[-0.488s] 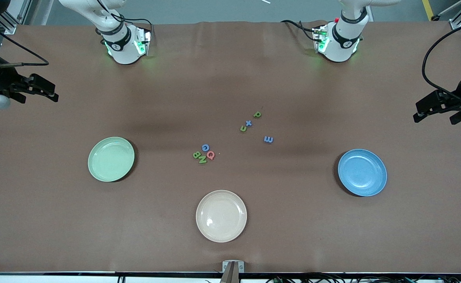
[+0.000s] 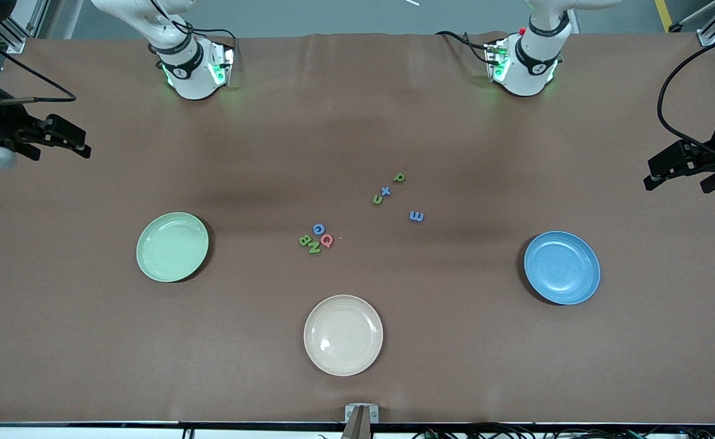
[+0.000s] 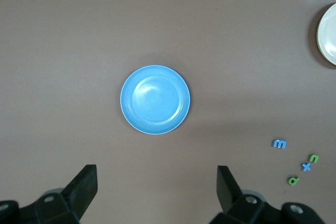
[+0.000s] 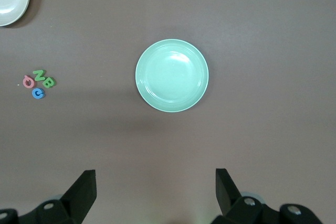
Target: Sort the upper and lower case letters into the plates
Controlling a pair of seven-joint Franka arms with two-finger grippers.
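Capitals G (image 2: 319,228), Q (image 2: 327,241), B (image 2: 303,240) and N (image 2: 314,247) cluster mid-table. Small p (image 2: 398,177), x (image 2: 385,191), u (image 2: 377,199) and m (image 2: 416,216) lie scattered toward the left arm's end. The mint plate (image 2: 172,247) and the blue plate (image 2: 561,267) hold nothing. My right gripper (image 2: 58,146) hangs open high over its table end, with the mint plate (image 4: 171,75) and the capitals (image 4: 38,83) below it. My left gripper (image 2: 677,182) hangs open over the other end, above the blue plate (image 3: 155,99) and the small letters (image 3: 306,167).
A cream-beige plate (image 2: 343,335) sits nearest the front camera, mid-table. Both arm bases (image 2: 195,67) stand along the table's back edge. Brown cloth covers the whole table (image 2: 455,341).
The left gripper has shifted very slightly toward its end of the table. Letters, plates and the right gripper stay where they were.
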